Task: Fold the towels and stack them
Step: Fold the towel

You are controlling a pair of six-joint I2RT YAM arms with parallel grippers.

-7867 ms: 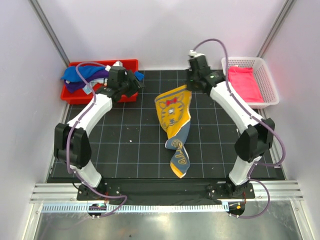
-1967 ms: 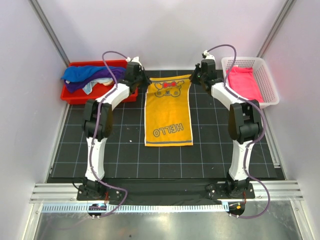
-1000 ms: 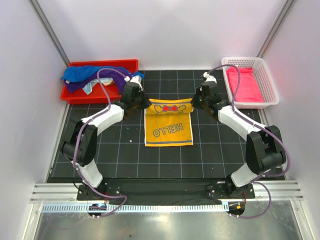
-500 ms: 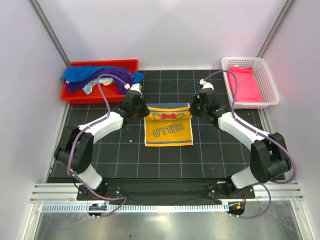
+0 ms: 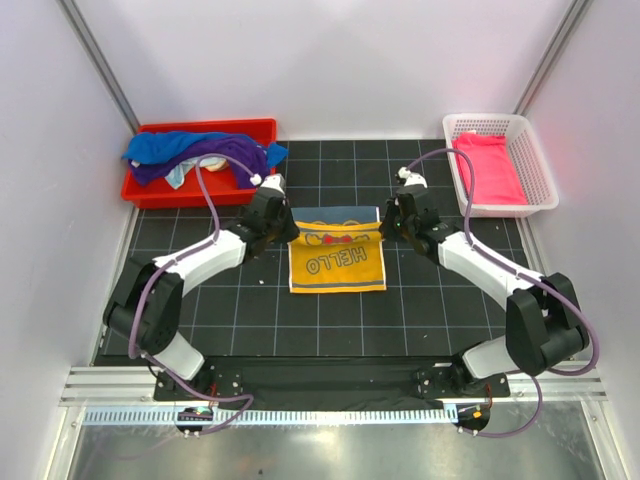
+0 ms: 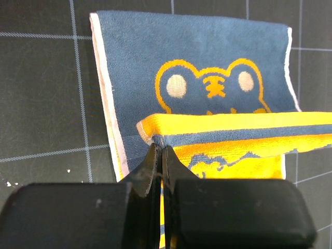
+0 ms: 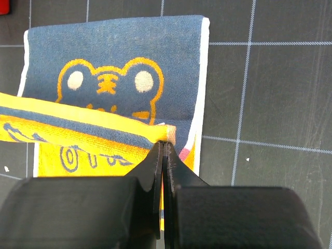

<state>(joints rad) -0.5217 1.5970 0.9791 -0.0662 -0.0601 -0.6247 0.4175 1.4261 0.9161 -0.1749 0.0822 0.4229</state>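
The yellow towel (image 5: pixel 337 262) lies on the table (image 5: pixel 250 320) between the arms, its long axis running from the jaws back toward the arm bases. Its far hem is raised and doubled over, with the blue underside showing just beyond the jaws. The left jaws are clamped on that hem's left corner and the right jaws on its right corner, level with each other. The free near hem lies straight behind both, so an even pull should close the fold.

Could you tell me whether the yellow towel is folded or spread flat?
Partly folded: the left tool and right tool pinch the yellow towel by its far edge, doubled over, blue underside showing.
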